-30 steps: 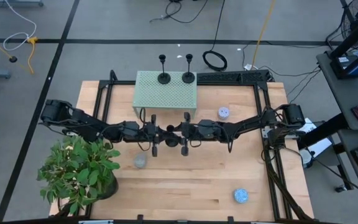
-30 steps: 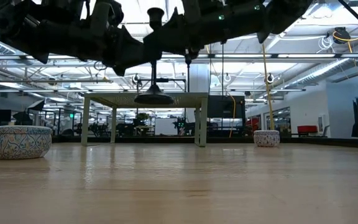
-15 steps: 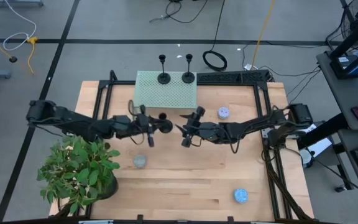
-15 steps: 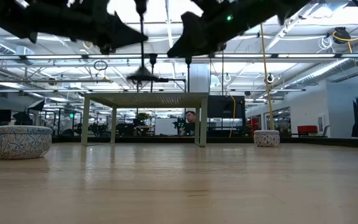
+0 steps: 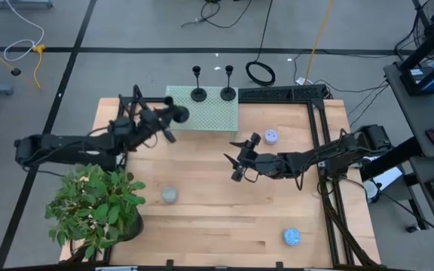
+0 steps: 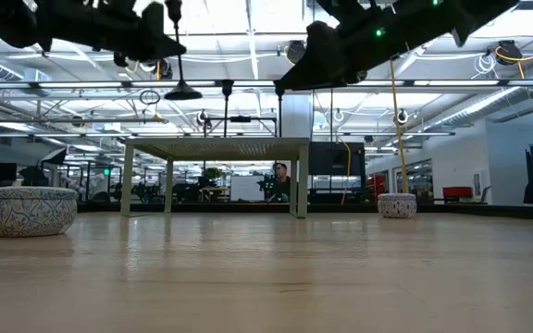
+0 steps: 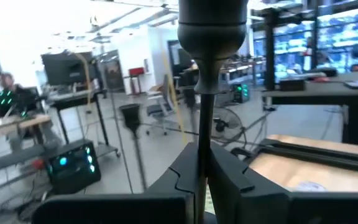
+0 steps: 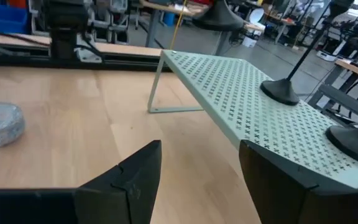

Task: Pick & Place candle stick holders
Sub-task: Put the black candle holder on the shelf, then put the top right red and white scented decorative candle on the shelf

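Note:
Two black candle stick holders [image 5: 199, 92] [image 5: 228, 92] stand on their disc bases at the far edge of a pale green perforated shelf [image 5: 209, 113]. My left gripper [image 5: 168, 120] is shut on the third holder [image 5: 178, 113] and holds it in the air at the shelf's left end. In the low view this holder [image 6: 179, 55] stands upright above shelf height. My right gripper [image 5: 239, 158] is open and empty over the table's middle, right of the shelf; its own view shows the shelf [image 8: 247, 99] ahead of it. My left gripper pinches the holder's thin stem [image 7: 201, 140] between its two fingers, below the cup [image 7: 212, 25]. The fingers come level from the table's left and lie across the stem. The holder is upright and lifted clear, its disc base [image 6: 183, 92] hanging below the fingers.
A potted plant [image 5: 96, 203] stands at the near left corner. Small round dishes sit on the table: a grey one [image 5: 170, 195], one [image 5: 270, 136] right of the shelf and a blue-patterned one [image 5: 291, 237] at the near right. A person [image 6: 283, 176] shows in the room behind.
My left gripper has carried the holder from the table's middle up and toward the far left, to the shelf's left end; the holder stays upright. My right gripper has drawn back from the holder toward the table's right edge.

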Robot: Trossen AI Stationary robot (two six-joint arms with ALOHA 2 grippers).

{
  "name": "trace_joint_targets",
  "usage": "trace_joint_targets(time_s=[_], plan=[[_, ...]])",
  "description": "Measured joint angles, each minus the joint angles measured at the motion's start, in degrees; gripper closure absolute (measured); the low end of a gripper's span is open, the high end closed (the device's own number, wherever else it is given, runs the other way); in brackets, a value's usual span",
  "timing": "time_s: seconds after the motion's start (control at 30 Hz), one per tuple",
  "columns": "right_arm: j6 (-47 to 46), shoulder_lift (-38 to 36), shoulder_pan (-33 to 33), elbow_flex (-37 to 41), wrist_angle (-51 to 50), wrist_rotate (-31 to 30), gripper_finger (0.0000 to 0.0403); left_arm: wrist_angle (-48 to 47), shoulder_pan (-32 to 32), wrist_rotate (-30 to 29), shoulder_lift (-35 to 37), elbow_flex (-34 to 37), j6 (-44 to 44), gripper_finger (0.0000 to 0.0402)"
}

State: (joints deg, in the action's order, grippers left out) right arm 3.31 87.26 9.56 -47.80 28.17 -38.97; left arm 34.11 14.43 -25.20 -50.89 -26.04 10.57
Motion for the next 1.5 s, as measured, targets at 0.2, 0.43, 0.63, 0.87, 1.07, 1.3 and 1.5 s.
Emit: trace_joint_targets(time_s=[0.2, 0.43, 0.63, 0.87, 1.07, 1.3, 1.5], plan=[[0.4, 0.1, -0.2, 2.6, 4.6, 1.7, 0.0195, -0.5, 12.2, 6.2, -2.4, 0.0, -6.8, 0.0386], [3.6, 0.0, -0.3, 2.7, 7.7, 1.7, 0.0195, 2.3, 23.4, 12.4, -8.4, 0.0, -7.8, 0.0385], [3.6, 0.0, -0.9, 2.7, 7.6, 1.8, 0.0195, 8.8, 28.8, 16.3, -14.8, 0.0, -10.8, 0.0379], [3.7, 0.0, -1.7, 2.7, 7.6, 1.8, 0.0195, 11.5, 31.5, 16.4, -20.4, 0.0, -10.8, 0.0373], [3.9, 0.0, -1.9, 2.7, 7.4, 5.9, 0.0195, 15.0, 31.7, 16.6, -22.7, 0.0, -7.6, 0.0376], [3.9, 0.0, -2.1, 2.7, 7.5, 10.8, 0.0196, 16.3, 32.1, 16.5, -23.0, 0.0, -5.2, 0.0322], [3.5, 0.0, -2.1, 2.7, 7.5, 10.8, 0.0196, 16.2, 33.2, 19.2, -23.0, 0.0, -6.7, 0.0291]])
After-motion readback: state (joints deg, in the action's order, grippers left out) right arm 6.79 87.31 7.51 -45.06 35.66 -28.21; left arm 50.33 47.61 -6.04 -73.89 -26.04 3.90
